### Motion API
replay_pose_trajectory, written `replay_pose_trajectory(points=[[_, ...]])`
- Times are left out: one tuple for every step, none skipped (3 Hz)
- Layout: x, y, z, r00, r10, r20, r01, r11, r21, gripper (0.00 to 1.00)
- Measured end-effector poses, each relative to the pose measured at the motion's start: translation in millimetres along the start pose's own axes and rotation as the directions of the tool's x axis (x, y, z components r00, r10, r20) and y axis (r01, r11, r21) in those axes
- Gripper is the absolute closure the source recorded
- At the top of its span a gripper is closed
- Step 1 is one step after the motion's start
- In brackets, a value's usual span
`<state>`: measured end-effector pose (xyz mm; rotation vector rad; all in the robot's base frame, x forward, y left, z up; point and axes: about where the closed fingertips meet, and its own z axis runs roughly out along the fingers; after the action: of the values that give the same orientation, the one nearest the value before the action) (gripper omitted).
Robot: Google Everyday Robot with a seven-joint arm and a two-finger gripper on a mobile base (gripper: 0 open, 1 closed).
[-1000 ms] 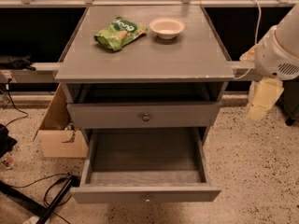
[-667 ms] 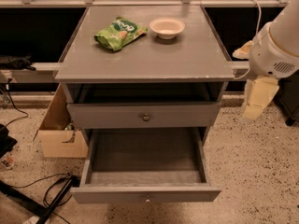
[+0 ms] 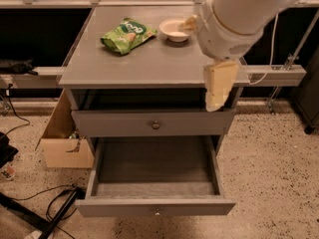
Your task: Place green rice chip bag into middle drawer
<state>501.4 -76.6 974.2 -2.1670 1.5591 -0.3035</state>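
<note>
The green rice chip bag [image 3: 127, 35] lies flat on the cabinet top [image 3: 149, 63], at the back left, beside a white bowl [image 3: 174, 29]. The middle drawer [image 3: 154, 206] is pulled open below, its dark grey inside bare. The uppermost drawer front [image 3: 124, 125] with a round knob is closed above it. My gripper [image 3: 219, 86] hangs from the big white arm over the cabinet's right front corner, well right of the bag and not touching it. The arm hides part of the cabinet top on the right.
A cardboard box [image 3: 62, 141] stands on the floor at the cabinet's left. Black cables [image 3: 55, 208] and a stand lie at the lower left. A rail [image 3: 279, 73] with a white cable runs to the right. Speckled floor lies in front and right.
My arm and gripper have swung left from beside the cabinet's right side to over its right front corner. The bag, bowl and drawers have not moved.
</note>
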Motion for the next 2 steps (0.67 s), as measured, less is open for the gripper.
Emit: replay_pose_trajectory(points=[[-83.9, -36.3, 4.4, 0.978, -0.21, -0.02, 0.211, 0.9738, 0.086, 0.0], [-164.0, -74.8, 33.9, 0.934, -0.353, -0.053, 0.357, 0.9233, 0.143, 0.0]])
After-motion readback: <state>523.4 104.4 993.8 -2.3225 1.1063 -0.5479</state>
